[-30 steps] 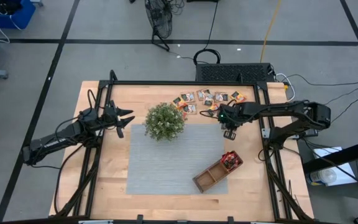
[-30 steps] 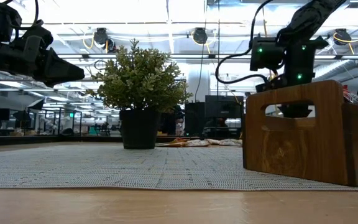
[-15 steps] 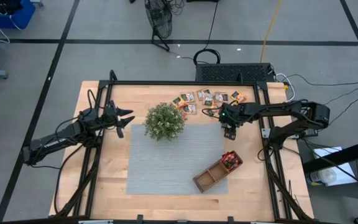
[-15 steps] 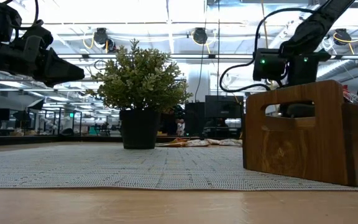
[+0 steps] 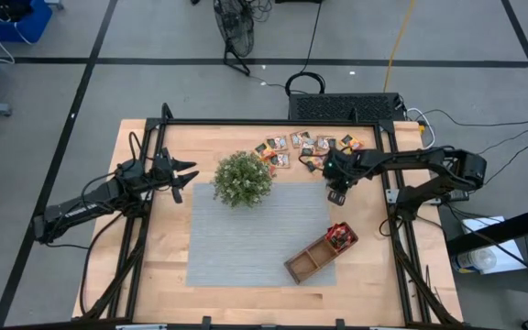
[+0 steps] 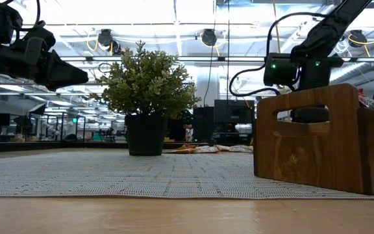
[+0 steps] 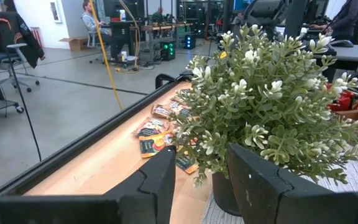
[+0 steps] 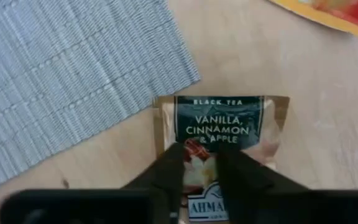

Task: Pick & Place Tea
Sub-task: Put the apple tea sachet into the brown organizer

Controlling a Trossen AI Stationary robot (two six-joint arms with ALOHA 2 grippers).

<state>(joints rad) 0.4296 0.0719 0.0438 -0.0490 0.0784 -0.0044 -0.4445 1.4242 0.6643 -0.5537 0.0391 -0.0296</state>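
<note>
At the mat's (image 8: pixel 73 81) corner, the right gripper (image 8: pixel 201 163) presses down on a vanilla-cinnamon black tea sachet (image 8: pixel 224 140) lying flat on the wooden table (image 5: pixel 159 247), fingers narrowed around its middle; whether they grip it is unclear. Beyond, more sachets (image 5: pixel 302 145) lie scattered. The left gripper (image 5: pixel 185 174) hovers part-open, empty, beside the plant (image 5: pixel 242 179).

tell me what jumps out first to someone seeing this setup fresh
The bushy potted plant at the far edge of the grey mat draws the eye first. Beside it, tea sachets lie scattered along the table's far side, where the right gripper is closing on a vanilla cinnamon black tea sachet. A wooden tray sits at the mat's near right corner.
</note>
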